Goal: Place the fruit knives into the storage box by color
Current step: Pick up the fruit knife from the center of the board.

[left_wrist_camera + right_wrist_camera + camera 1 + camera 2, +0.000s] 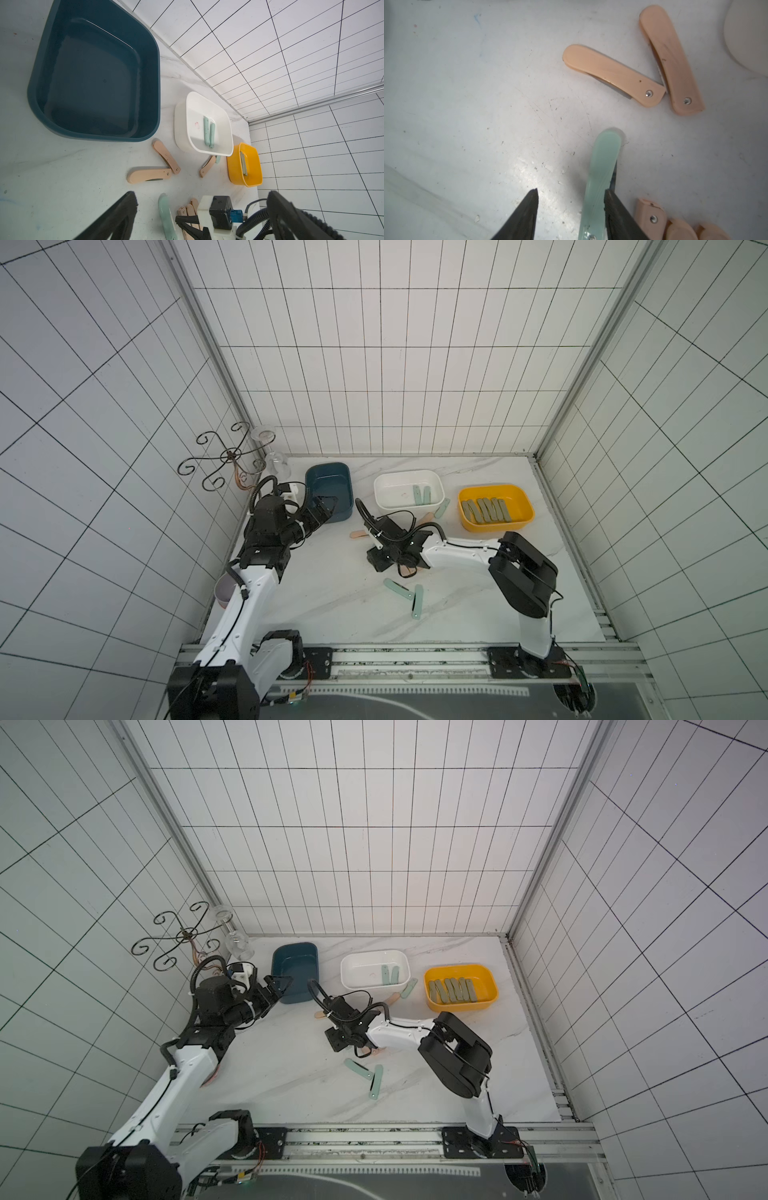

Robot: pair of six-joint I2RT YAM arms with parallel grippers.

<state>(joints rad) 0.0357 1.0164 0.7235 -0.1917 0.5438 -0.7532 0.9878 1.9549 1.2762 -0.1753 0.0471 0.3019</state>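
The right pincer hangs low over the counter, jaws partly apart and clamping nothing. A mint-green knife lies flat between them, touching only 1 finger, with bare counter on its other side. From that, I judge this knife to be the piece in hand, bound for the white box, where 2 mint-green knives lie side by side. The yellow box holds a row of olive-grey knives, so the empty dark blue box is probably meant for peach. The left pincer hovers at that box's rim, wide open and empty. It is likely placed there because 2 peach knives lie in a V on the counter nearby.

In both top views the right pincer's tips are hidden under its wrist and cables. The mint-green knife's riveted end is cut off by the frame edge. A cluster of peach knives beside it is only partly seen, so I cannot count them.
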